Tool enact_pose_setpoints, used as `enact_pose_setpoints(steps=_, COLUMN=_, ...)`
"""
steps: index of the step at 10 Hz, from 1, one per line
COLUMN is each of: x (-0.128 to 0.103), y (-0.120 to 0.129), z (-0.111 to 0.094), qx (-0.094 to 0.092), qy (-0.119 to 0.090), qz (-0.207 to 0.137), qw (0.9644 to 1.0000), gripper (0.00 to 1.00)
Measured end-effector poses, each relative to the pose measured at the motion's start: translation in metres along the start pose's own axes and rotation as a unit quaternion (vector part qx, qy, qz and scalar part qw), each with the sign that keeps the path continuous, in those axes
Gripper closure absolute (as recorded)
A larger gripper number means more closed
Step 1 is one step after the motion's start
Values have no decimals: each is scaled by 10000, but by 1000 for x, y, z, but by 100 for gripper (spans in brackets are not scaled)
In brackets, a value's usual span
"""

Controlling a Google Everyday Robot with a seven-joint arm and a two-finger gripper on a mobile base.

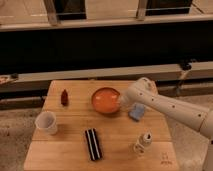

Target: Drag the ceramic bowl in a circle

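The ceramic bowl [105, 100] is a round, shallow, glossy orange bowl on the wooden table [70, 150], at the back middle. My gripper [122, 101] is at the bowl's right rim, at the end of the white arm [165, 107] that reaches in from the right. The gripper touches or sits right against the rim.
A white cup [46, 122] stands at the left. A small red bottle [64, 97] is at the back left. A black striped bar [92, 144] lies at the front middle. A blue sponge [136, 112] lies right of the bowl. A small white bottle [143, 142] stands at the front right.
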Motion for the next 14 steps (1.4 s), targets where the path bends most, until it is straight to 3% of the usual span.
enact_pose_setpoints(steps=8, x=-49, y=-34, z=12, qx=-16, qy=-272, qz=-653, qw=9975, gripper=100)
enact_pose_setpoints(steps=14, x=-66, y=-71, z=6, qx=268, qy=-331, qz=-975, qw=9943, gripper=100)
